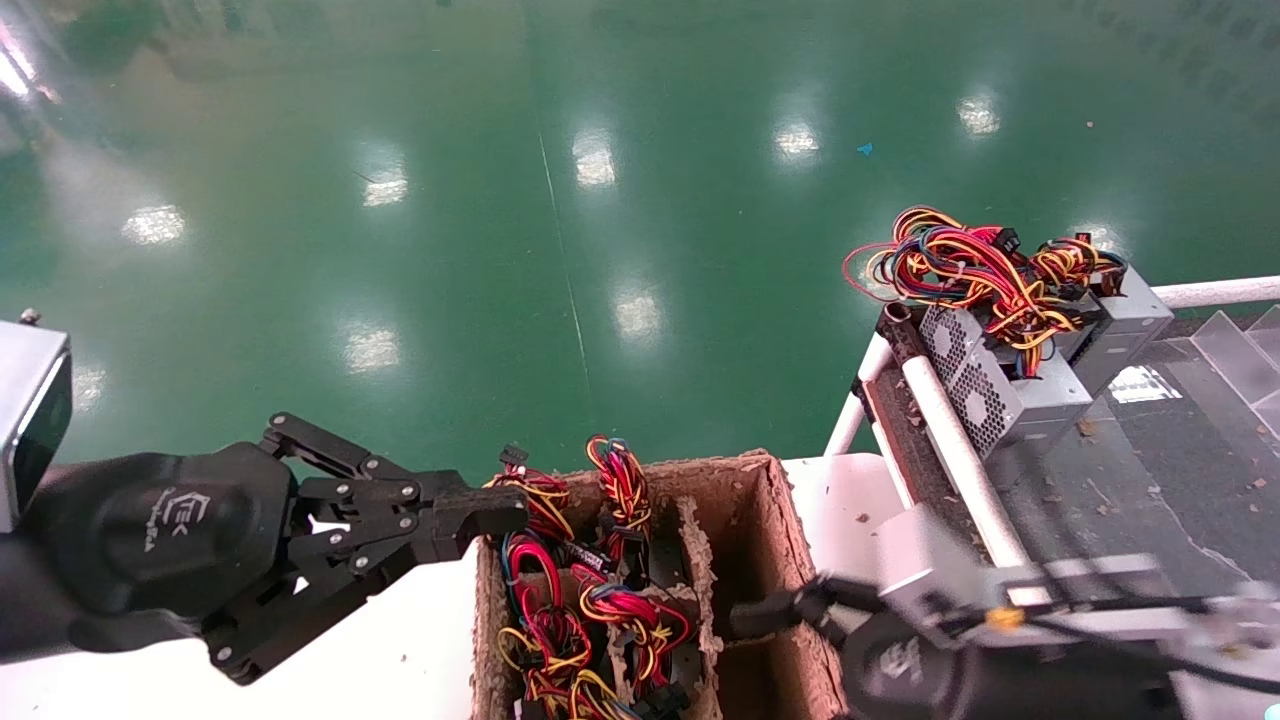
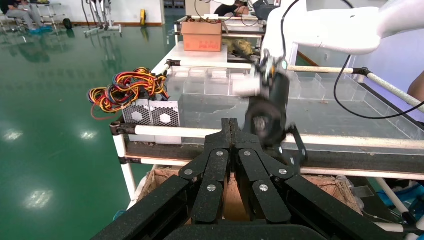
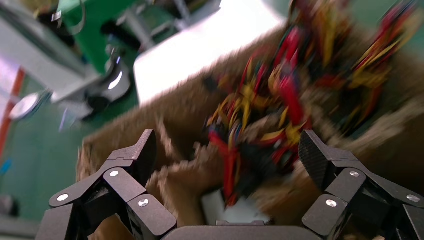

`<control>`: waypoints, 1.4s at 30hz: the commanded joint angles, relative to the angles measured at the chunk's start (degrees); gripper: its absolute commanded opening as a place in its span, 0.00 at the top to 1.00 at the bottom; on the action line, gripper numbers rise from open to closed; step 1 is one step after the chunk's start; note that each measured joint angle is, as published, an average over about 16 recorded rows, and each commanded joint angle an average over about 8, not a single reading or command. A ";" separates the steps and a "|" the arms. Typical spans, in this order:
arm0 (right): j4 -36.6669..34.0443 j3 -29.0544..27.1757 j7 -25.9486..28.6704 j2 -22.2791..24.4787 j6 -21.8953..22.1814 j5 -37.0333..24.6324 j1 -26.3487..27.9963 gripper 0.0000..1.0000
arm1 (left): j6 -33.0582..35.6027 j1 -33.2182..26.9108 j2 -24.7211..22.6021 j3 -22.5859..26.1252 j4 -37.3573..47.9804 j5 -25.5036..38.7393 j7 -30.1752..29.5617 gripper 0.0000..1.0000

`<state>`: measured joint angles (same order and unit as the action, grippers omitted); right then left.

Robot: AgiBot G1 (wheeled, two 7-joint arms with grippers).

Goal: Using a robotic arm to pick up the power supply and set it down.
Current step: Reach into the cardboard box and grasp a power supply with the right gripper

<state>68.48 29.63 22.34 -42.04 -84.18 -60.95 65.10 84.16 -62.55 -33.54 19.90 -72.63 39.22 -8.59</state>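
Observation:
Power supplies stand in a brown cardboard box (image 1: 760, 500), their red, yellow and black wire bunches (image 1: 585, 600) sticking up. My right gripper (image 1: 765, 615) reaches over the box's right compartment from the right. In the right wrist view it (image 3: 227, 150) is open above a wire bunch (image 3: 260, 115) and the pale top of a power supply (image 3: 235, 210). Nothing is between its fingers. My left gripper (image 1: 500, 512) hovers at the box's left edge, shut and empty; its own view shows its fingertips (image 2: 231, 127) pressed together.
Two silver power supplies (image 1: 990, 395) with mesh faces and tangled wires (image 1: 975, 265) sit at the end of a white-tube rack (image 1: 950, 440); they also show in the left wrist view (image 2: 150, 112). The box rests on a white table (image 1: 400, 660). Green floor lies beyond.

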 commanded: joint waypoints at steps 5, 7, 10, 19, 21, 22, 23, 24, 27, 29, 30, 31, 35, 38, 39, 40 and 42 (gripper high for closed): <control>-4.04 4.48 1.53 -4.27 -2.28 -5.26 2.00 0.54 | 0.00 0.00 0.00 0.01 0.00 0.00 0.00 0.02; -5.41 5.13 1.05 -5.48 -2.26 -6.10 2.19 0.79 | 0.00 0.00 0.00 0.01 0.00 0.00 0.00 0.00; -7.03 5.77 0.30 -7.04 -1.93 -6.95 2.30 1.00 | 0.00 0.00 0.00 0.01 0.00 -0.01 0.00 0.00; -7.81 7.20 -0.82 -9.91 0.70 -10.20 2.18 1.00 | -0.01 0.00 0.01 0.02 0.00 -0.01 0.01 0.00; -7.53 7.18 -1.04 -10.23 1.40 -10.39 1.92 1.00 | -0.01 0.00 0.01 0.02 0.00 -0.01 0.01 0.00; -7.36 7.14 -1.15 -10.36 1.72 -10.39 1.77 1.00 | -0.01 -0.01 0.01 0.02 0.00 -0.01 0.01 0.00; -7.17 7.09 -1.23 -10.48 2.01 -10.39 1.63 1.00 | -0.01 -0.01 0.01 0.02 0.00 -0.01 0.01 0.00; -6.94 7.05 -1.29 -10.58 2.29 -10.42 1.51 1.00 | -0.01 -0.01 0.01 0.02 0.00 -0.01 0.01 0.00; -5.86 7.00 -1.30 -10.70 3.41 -10.90 1.19 1.00 | -0.01 -0.01 0.01 0.02 0.00 -0.02 0.01 0.00; -4.76 7.05 -1.13 -10.61 4.46 -11.61 0.86 1.00 | -0.01 -0.01 0.01 0.02 0.00 -0.02 0.01 0.00; -4.14 7.09 -0.98 -10.54 5.02 -12.02 0.66 1.00 | -0.01 -0.01 0.01 0.03 0.00 -0.02 0.01 0.00; -3.45 7.13 -0.78 -10.43 5.60 -12.43 0.44 1.00 | -0.01 -0.01 0.01 0.03 0.00 -0.02 0.01 0.00; -0.66 7.10 0.20 -9.82 7.77 -13.59 -0.64 1.00 | -0.01 -0.01 0.01 0.03 0.00 -0.02 0.01 0.00; 1.03 6.86 0.90 -9.26 8.85 -13.70 -1.45 1.00 | -0.01 -0.01 0.01 0.03 0.00 -0.02 0.02 0.00; 1.44 6.76 1.05 -9.08 9.10 -13.63 -1.69 1.00 | -0.01 -0.01 0.01 0.03 0.00 -0.02 0.02 0.00; 1.78 6.65 1.18 -8.90 9.30 -13.52 -1.91 1.00 | -0.01 -0.01 0.01 0.03 0.00 -0.02 0.02 0.00; 2.25 6.43 1.33 -8.60 9.56 -13.22 -2.28 1.00 | -0.01 -0.01 0.01 0.04 0.00 -0.02 0.02 0.00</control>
<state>70.30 36.04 23.35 -50.71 -74.93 -73.99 62.99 84.15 -62.55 -33.52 19.94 -72.63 39.19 -8.57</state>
